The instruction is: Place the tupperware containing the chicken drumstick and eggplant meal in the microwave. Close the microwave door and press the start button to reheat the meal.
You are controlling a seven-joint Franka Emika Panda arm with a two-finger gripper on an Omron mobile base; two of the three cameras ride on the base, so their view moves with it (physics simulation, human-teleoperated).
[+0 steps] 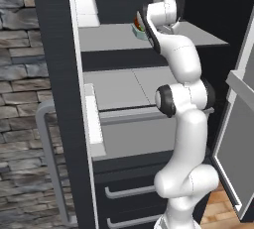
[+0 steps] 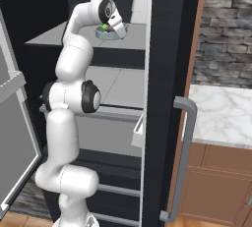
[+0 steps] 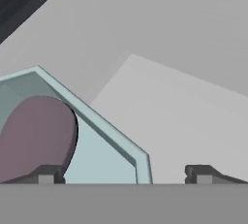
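Because the hand camera looks along the jaws, the nearest things seen are the two dark fingertips (image 3: 46, 175) at about 7 and 5 o'clock of that view, standing wide apart and gripping nothing. The gripper (image 3: 125, 175) straddles one corner wall of the tupperware (image 3: 104, 155): the left tip sits inside the tub against the dull purple eggplant (image 3: 36, 138), the right tip outside over the bare grey shelf (image 3: 184, 106). That placement reads as a lineup for pinching the rim, which is a sensible grip on a shallow tub too broad to span.

Stepping back to the base cameras, the white arm reaches up and forward into an open refrigerator, its wrist bent down over the top shelf. The tub rests flat there, just beyond the hand, at about 12 o'clock in the left base view, with a glimpse of reddish chicken drumstick (image 1: 137, 25) showing past the wrist; in the right base view a bright green bit (image 2: 104, 26) shows in it.

Judging from this, the grasp is not yet made, and the whole carry to the microwave lies ahead.
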